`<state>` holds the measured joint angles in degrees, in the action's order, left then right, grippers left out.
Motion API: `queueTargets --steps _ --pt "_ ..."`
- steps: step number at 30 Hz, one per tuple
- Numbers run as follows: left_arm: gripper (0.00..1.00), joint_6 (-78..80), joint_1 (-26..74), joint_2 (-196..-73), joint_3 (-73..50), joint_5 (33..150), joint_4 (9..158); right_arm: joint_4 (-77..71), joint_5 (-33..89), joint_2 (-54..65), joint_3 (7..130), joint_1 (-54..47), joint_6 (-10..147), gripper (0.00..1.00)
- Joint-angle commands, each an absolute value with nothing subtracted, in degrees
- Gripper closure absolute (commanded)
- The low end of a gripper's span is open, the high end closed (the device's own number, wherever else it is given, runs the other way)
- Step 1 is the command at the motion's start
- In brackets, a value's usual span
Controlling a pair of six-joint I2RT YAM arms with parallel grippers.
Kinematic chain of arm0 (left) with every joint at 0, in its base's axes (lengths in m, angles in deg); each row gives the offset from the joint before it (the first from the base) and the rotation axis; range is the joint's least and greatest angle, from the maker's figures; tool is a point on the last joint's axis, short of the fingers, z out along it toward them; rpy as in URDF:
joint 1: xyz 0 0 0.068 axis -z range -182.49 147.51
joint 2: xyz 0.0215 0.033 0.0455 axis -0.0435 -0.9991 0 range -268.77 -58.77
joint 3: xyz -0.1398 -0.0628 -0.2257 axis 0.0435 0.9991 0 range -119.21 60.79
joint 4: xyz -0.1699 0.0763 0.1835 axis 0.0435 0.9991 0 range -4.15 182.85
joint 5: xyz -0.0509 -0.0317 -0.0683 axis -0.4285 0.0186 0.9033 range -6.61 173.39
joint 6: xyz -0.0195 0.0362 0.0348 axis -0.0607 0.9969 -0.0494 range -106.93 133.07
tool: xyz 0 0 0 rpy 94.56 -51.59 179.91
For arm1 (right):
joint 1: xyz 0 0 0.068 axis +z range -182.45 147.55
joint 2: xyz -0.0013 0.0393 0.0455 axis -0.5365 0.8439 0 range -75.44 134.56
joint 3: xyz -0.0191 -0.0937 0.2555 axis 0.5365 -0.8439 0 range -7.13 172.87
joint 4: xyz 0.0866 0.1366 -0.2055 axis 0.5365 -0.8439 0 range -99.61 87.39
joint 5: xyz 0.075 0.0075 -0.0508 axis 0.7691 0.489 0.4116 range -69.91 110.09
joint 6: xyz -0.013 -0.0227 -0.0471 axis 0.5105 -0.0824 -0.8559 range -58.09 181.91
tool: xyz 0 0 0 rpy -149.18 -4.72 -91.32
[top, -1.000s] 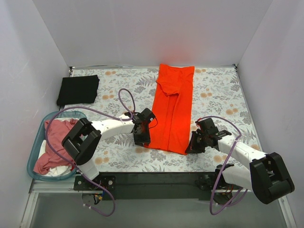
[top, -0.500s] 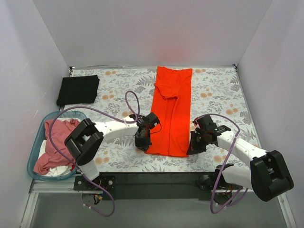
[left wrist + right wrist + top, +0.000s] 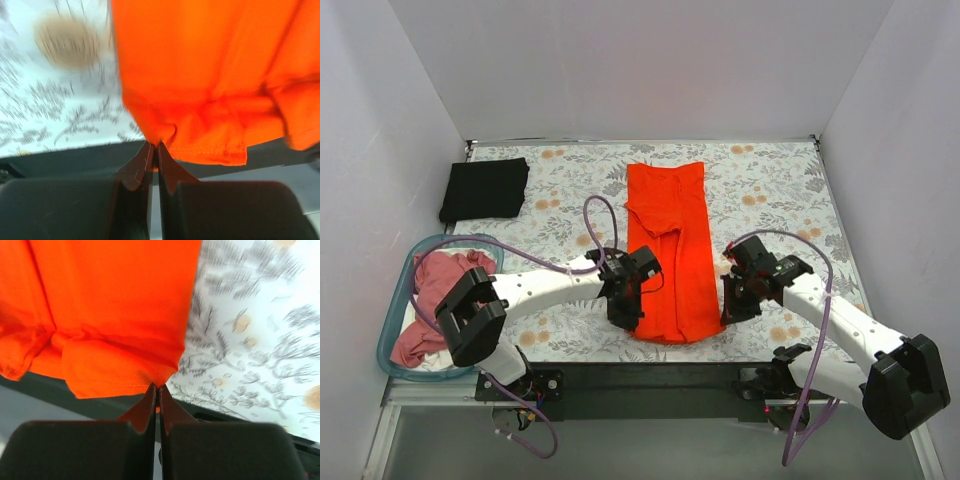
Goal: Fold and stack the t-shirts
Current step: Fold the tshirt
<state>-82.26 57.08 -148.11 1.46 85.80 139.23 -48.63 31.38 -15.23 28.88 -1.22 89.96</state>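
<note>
Our left hand (image 3: 154, 146) and right hand (image 3: 156, 387) each clamp the near hem of the orange-red t-shirt (image 3: 665, 250). The teal basket (image 3: 390, 325) (left edge of the bench (image 3: 780, 200)) holds a pink tee (image 3: 440, 290) and a white tee (image 3: 435, 357).

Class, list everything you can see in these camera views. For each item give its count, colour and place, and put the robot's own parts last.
orange-red t-shirt: one, orange-red, lying lengthwise mid-table
black t-shirt: one, black, folded, far left corner of the table
basket: one, teal, near left edge
pink garment: one, dusty pink, heaped in the basket
white garment: one, white, in the basket beneath the pink one
table: one, pale floral-print surface
left end effector: one, black, shut on the orange-red t-shirt's near hem, left corner
right end effector: one, black, shut on the same hem, right corner
</note>
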Motion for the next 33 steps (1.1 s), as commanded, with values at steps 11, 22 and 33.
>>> queueTargets --steps 11,22,33 --pt "1.00 -72.46 37.77 -151.57 -12.77 72.50 132.53 -45.52 8.84 2.87 58.69 -4.76 78.96 0.99" --pt "1.00 -64.19 33.02 -160.62 -20.15 67.04 123.38 -38.13 12.08 12.36 65.91 -9.68 74.48 0.99" --pt "1.00 -61.73 31.35 -169.32 -24.82 65.46 119.69 -31.98 14.64 21.23 67.32 -13.28 73.60 0.99"
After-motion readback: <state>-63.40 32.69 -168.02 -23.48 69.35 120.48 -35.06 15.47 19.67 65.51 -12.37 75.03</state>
